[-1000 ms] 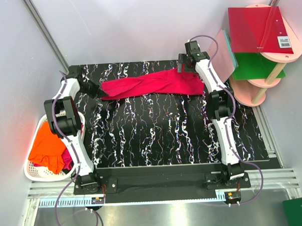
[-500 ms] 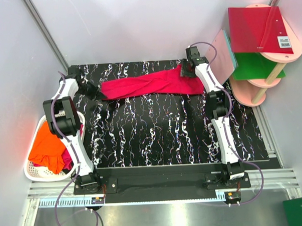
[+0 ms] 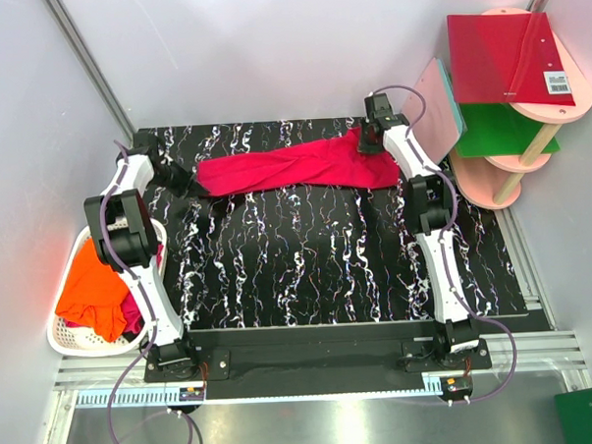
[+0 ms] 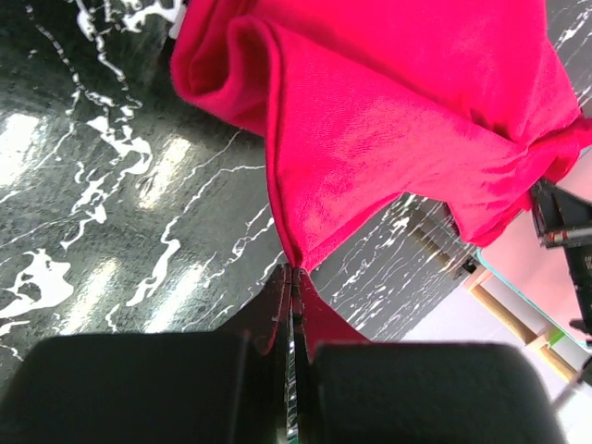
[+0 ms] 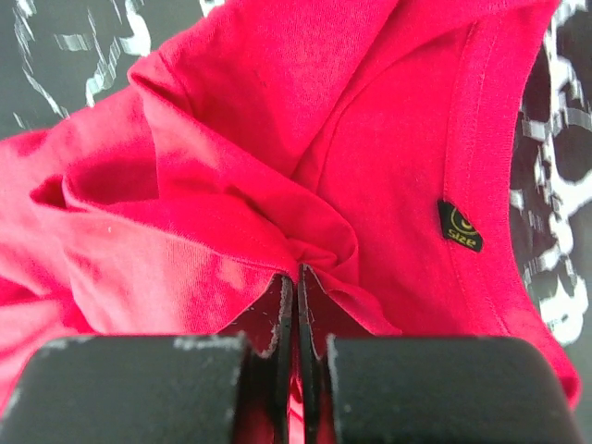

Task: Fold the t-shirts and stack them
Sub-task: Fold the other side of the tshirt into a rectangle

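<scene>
A crimson t-shirt [image 3: 294, 166] lies stretched in a long band across the far part of the black marbled table [image 3: 308, 271]. My left gripper [image 3: 181, 178] is shut on its left end, the cloth [image 4: 388, 120] pinched between the fingertips [image 4: 281, 289]. At the shirt's right end, my right gripper [image 3: 367, 142] is shut on a fold near the collar [image 5: 305, 139]; a small black size tag [image 5: 460, 226] shows beside it. An orange t-shirt [image 3: 91, 288] and a bit of another crimson one lie bunched in the white basket [image 3: 65, 342] at the left.
A pink shelf stand [image 3: 528, 143] with rigid red [image 3: 505, 56] and green [image 3: 498, 130] boards is at the back right, with a pink square board [image 3: 438, 103] leaning beside the right arm. White walls enclose the table.
My right gripper came down onto the shirt's right end and went from open to shut on the cloth. The left gripper has kept its hold and place.
</scene>
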You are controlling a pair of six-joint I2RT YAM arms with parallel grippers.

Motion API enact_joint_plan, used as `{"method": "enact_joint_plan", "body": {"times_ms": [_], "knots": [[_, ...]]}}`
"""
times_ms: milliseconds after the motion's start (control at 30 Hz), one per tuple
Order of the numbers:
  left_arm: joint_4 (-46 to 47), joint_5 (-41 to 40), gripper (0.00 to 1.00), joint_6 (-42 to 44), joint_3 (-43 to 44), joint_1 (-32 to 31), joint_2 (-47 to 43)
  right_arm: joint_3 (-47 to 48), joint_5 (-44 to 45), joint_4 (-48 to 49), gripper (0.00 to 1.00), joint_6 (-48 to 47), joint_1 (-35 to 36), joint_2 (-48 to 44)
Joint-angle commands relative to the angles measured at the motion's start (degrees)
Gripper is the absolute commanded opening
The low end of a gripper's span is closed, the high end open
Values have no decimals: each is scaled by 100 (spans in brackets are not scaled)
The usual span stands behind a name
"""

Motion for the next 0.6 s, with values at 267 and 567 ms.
{"method": "enact_joint_plan", "body": {"times_ms": [267, 567], "knots": [[-73, -113, 0, -16, -824, 71, -888, -2516, -369, -245, 5, -184, 18, -2606], [-73, -86, 0, 54, -913, 88, -836, -2896, -562, -333, 66, -299, 9, -2590]]}}
